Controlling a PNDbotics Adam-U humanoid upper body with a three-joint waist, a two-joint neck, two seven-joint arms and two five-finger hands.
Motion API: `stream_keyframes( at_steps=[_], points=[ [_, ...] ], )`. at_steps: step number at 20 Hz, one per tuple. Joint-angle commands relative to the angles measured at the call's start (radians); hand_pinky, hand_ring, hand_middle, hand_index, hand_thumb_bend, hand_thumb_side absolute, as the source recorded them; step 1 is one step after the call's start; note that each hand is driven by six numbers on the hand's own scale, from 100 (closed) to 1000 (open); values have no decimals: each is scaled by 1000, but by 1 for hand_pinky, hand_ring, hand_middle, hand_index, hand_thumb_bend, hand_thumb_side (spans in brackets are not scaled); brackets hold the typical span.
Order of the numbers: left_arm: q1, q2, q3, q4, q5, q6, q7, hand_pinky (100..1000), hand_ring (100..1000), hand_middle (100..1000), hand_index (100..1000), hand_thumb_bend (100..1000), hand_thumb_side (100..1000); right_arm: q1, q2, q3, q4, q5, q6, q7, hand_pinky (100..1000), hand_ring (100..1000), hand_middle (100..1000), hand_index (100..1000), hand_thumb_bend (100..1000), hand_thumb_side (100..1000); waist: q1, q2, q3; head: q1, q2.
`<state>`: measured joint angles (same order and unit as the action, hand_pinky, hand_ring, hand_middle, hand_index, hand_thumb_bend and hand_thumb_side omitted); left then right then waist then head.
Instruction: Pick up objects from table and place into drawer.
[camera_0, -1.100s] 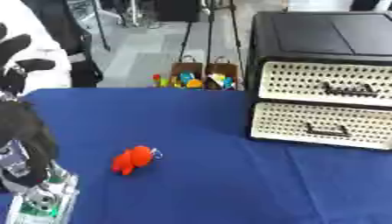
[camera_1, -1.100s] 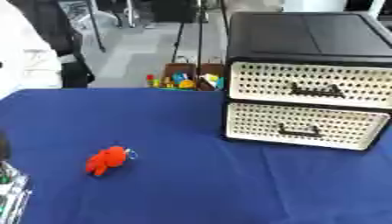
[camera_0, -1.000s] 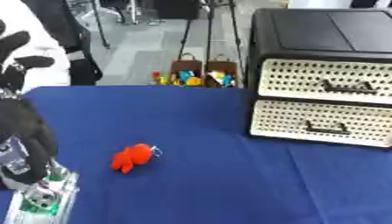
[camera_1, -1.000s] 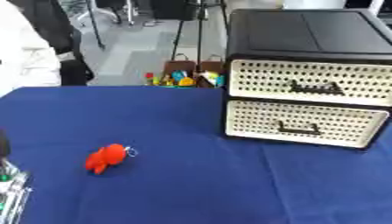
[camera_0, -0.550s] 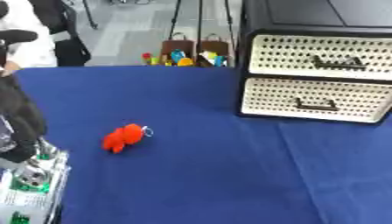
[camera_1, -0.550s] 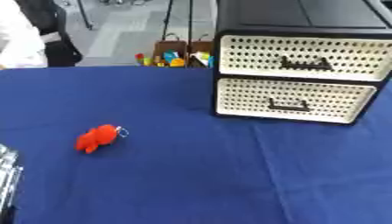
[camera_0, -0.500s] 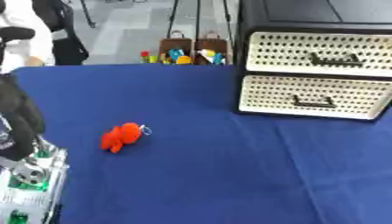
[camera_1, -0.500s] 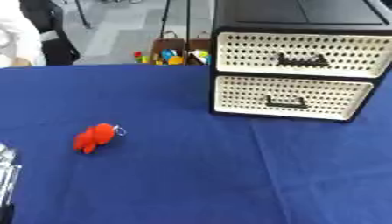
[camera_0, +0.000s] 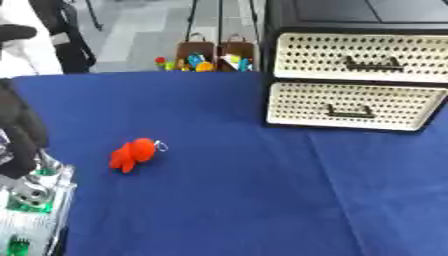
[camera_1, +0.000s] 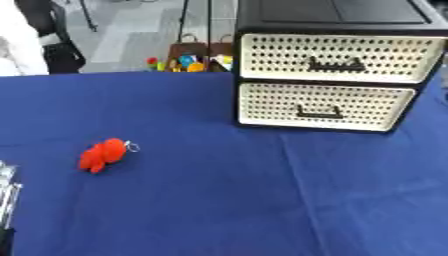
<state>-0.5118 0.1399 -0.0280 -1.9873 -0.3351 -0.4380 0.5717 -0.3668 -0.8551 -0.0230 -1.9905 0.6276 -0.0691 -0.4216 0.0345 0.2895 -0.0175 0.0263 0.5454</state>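
Note:
A small red plush toy with a metal ring (camera_0: 131, 155) lies on the blue tablecloth (camera_0: 219, 215), left of the middle. At the back right stands a black drawer unit (camera_1: 337, 15) with two cream perforated drawers, the upper (camera_0: 359, 57) and the lower (camera_0: 350, 106), both shut. My left hand (camera_0: 19, 137) shows as a dark shape at the left edge above silver arm parts with green boards (camera_0: 31, 200). It is left of the toy and apart from it. My right hand shows in neither view.
Beyond the table's far edge, brown boxes of colourful small things (camera_0: 203, 57) sit on the floor. The drawer unit blocks the back right part of the table.
The whole picture has shifted and the drawer unit and toy sit higher in it, so the camera has moved. The toy, the drawers and my left arm keep their places.

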Motion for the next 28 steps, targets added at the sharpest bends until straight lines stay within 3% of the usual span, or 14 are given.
stream_keyframes(
  at_steps=[1,6,11,13,14,15,17,23,26,28],
  points=[
    [-8,13,-2,-13,3,0,-5,529,705,713,902,585,804,-10,-83,8,-9,3,49,52,458,499,621,826,127,751,-6,-22,0,3,6],
    [-5,16,-7,-13,6,0,-10,529,704,713,902,583,804,12,-186,93,-9,50,118,126,431,498,626,833,144,729,-15,-25,1,-4,9],
    [-6,15,-9,-13,9,-1,-13,529,704,712,902,583,804,36,-277,116,-9,30,138,206,413,497,623,842,248,743,-17,-26,3,-15,8],
    [-6,15,-10,-13,10,-1,-15,529,704,712,902,583,803,48,-295,129,-9,30,139,239,400,499,630,851,371,732,-19,-26,4,-21,8],
    [-6,15,-10,-13,11,-2,-15,529,704,712,902,583,803,52,-306,134,-9,32,140,256,400,498,631,852,379,727,-19,-26,5,-24,8],
    [-6,15,-11,-13,11,-2,-16,529,704,712,901,582,804,53,-312,136,-9,32,142,273,389,488,625,860,470,658,-19,-27,5,-27,8],
    [-6,15,-12,-13,12,-1,-17,529,704,711,901,581,804,52,-322,139,-9,30,149,306,379,480,614,861,514,611,-19,-27,6,-34,8],
    [-5,14,-14,-13,15,-1,-20,529,704,711,901,580,804,12,-336,139,-9,12,155,408,372,483,617,858,470,624,-19,-28,10,-52,3],
    [-5,14,-16,-13,17,0,-22,529,704,711,900,580,802,-10,-337,142,-9,3,157,459,366,496,616,855,341,637,-19,-29,15,-56,0],
    [-6,14,-16,-13,17,0,-24,529,704,711,900,579,802,-26,-337,142,-9,5,164,492,362,496,614,856,325,628,-19,-30,18,-57,-1]
  ],
)
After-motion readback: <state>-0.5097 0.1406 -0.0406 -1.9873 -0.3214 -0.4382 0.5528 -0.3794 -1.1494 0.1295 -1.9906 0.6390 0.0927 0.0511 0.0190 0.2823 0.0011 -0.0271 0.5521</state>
